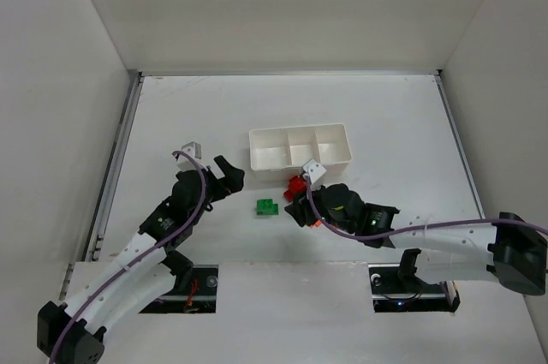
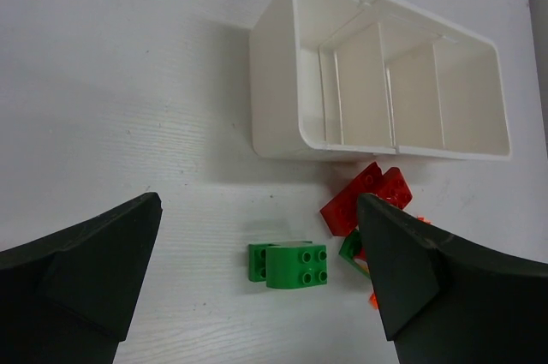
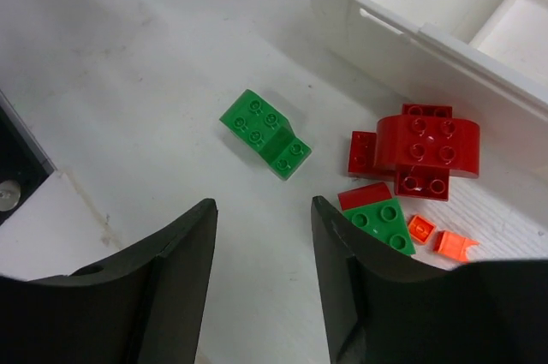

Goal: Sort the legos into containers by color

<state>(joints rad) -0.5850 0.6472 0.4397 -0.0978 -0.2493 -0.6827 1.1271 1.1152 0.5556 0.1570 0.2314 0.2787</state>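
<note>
White smooth plastic tray (image 1: 300, 131) with three square compartments sits mid-worktop; one studded green brick (image 1: 268, 207) lies at its 7 o'clock.

Left wrist: left end effector (image 2: 259, 201) gapes wide, holding nothing.

Right wrist: right end effector (image 3: 263, 205) stands apart, holding nothing; two green pieces, two orange bits (image 3: 420, 227) and an arched red brick (image 3: 424, 146) lie ahead.

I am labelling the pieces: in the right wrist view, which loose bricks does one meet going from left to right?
The lone green brick → small red brick → arched red brick. The green wedge and orange bits overlap these sideways, so they are left out.
</note>
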